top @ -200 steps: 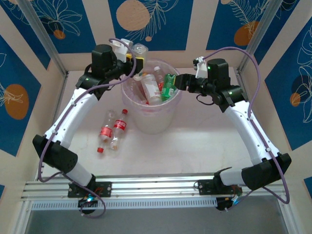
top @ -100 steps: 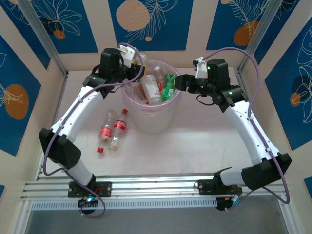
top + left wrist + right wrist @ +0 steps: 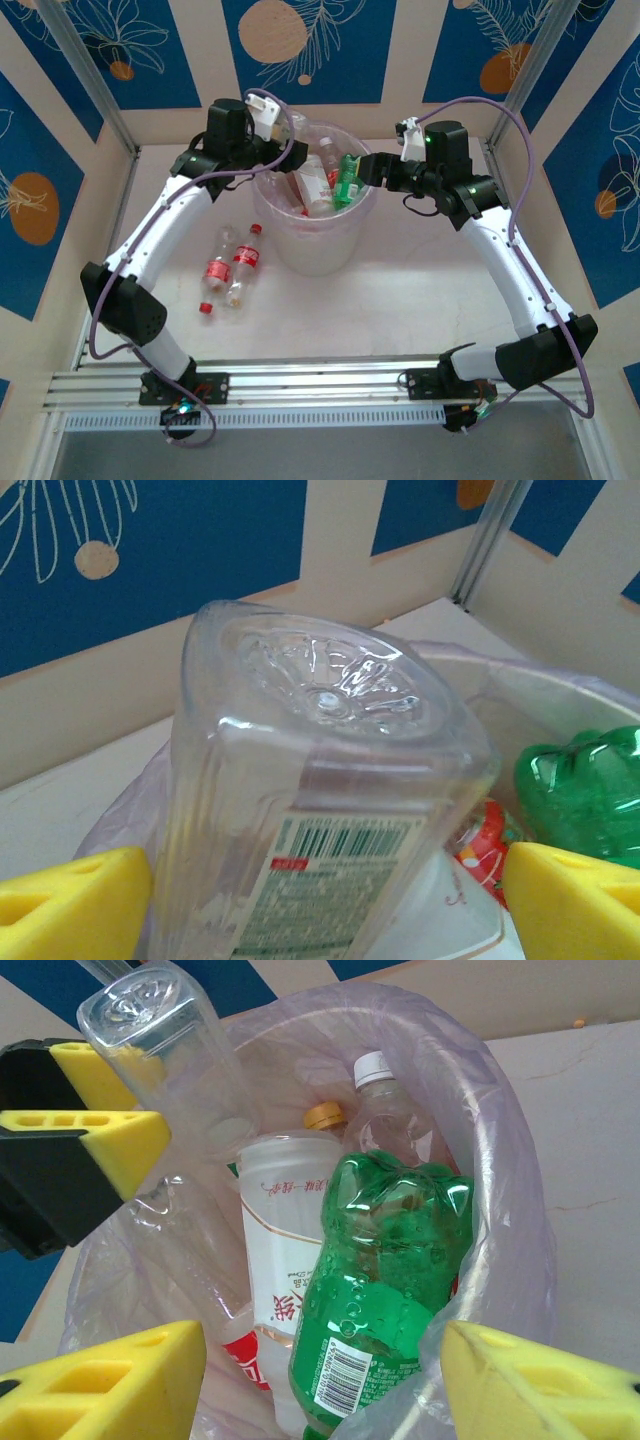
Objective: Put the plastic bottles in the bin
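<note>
With left fingers (image 3: 70,900) spread wide off the clear bottle (image 3: 320,800) and right fingers (image 3: 100,1380) half-open, empty, risks bottle catching the bin (image 3: 315,250) far-left rim, toppling onto tabletop (image 3: 400,310).

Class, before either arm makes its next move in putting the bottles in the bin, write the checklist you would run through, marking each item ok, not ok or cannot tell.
1. Jaws of the left gripper off the clear bottle: ok; its yellow fingers stand wide, a gap showing beside the bottle.
2. The clear bottle over the mouth of the bin: ok; base up, neck end inside the rim.
3. Hold of the right gripper on the green bottle: cannot tell; its jaws stand around it.
4. The bin upright: ok.
5. Every bottle binned: not ok; two red-labelled bottles lie on the table beside the bin.
</note>
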